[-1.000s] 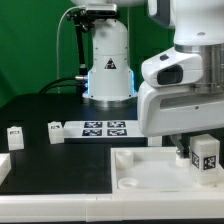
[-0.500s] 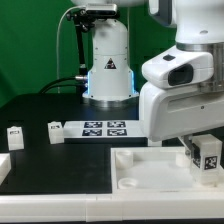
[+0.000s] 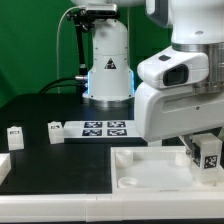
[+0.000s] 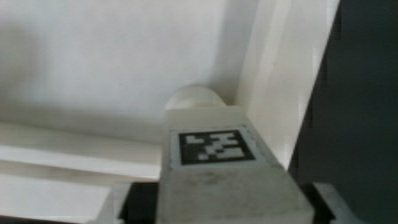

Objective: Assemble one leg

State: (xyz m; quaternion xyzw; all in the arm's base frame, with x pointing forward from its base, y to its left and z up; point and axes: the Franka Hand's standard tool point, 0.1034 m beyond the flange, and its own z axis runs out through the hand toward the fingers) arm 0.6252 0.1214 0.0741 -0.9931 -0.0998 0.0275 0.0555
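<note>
My gripper [image 3: 205, 150] is shut on a white leg [image 3: 207, 155] with a black-and-white marker tag on its face. It holds the leg over the far right part of the large white panel [image 3: 150, 170]. In the wrist view the leg [image 4: 214, 150] points into a rimmed inner corner of the panel [image 4: 107, 80], its tip near the rim; contact cannot be told. The gripper [image 4: 222, 205] has a finger on each side of the leg. Two more tagged legs [image 3: 14, 137] [image 3: 55, 131] stand on the black table at the exterior view's left.
The marker board [image 3: 103, 128] lies on the table behind the panel. The robot base [image 3: 108, 60] stands at the back. Another white part [image 3: 3, 165] sits at the exterior view's left edge. A raised socket [image 3: 122, 157] shows on the panel's near left corner.
The gripper with the leg has turned slightly, staying in nearly the same place. Nothing else moved.
</note>
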